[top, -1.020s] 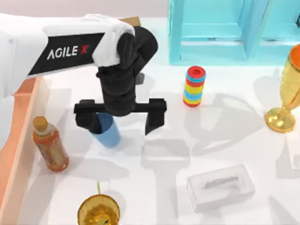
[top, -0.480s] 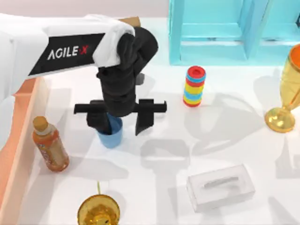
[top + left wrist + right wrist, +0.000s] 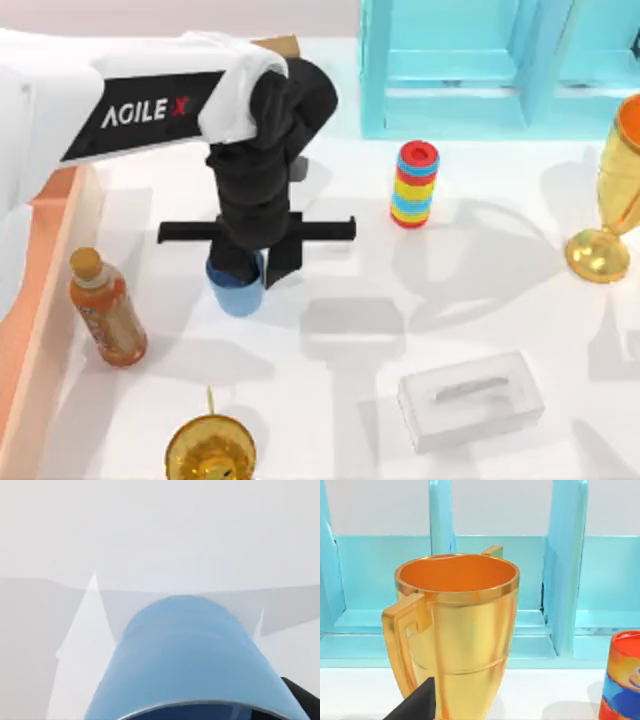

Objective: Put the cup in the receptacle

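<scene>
Landmark: the small plain blue plastic tumbler, the cup point(image 3: 238, 290), stands upright on the white table point(image 3: 340, 400), towards the table's left side; every place below is given from it.
Left gripper: the black two-finger left gripper point(image 3: 245, 268) of the white AgileX arm hangs straight above the cup, pointing down, its fingers drawn in close against the cup's rim on both sides, pinching the cup.
Left wrist view: the cup's pale blue wall point(image 3: 190, 650) sits very near the camera, with a dark fingertip point(image 3: 302, 692) right against its edge.
Receptacle: the large shallow bin with thick salmon-orange walls point(image 3: 45, 290) lies to the left of the cup, at the table's left edge; the cup is outside it.
Orange bottle: a plastic bottle of orange drink with a tan cap point(image 3: 105, 310) stands between the cup and the bin, near the bin wall.
Lower goblet: a golden stemmed goblet point(image 3: 210, 450) stands nearer the table's front edge than the cup.
Striped stack: a column of red, yellow and blue rings point(image 3: 414, 184) stands to the right of the cup and farther back.
White box: a flat white box point(image 3: 470, 398) lies to the right of the cup and nearer the front.
Cyan shelf: a cyan shelf frame point(image 3: 470, 60) stands far back and to the right of the cup.
Right gripper: a dark tip of the right gripper point(image 3: 417, 705) sits close to a large golden two-handled goblet point(image 3: 457, 630); whether it is spread or pressed together I cannot tell.
</scene>
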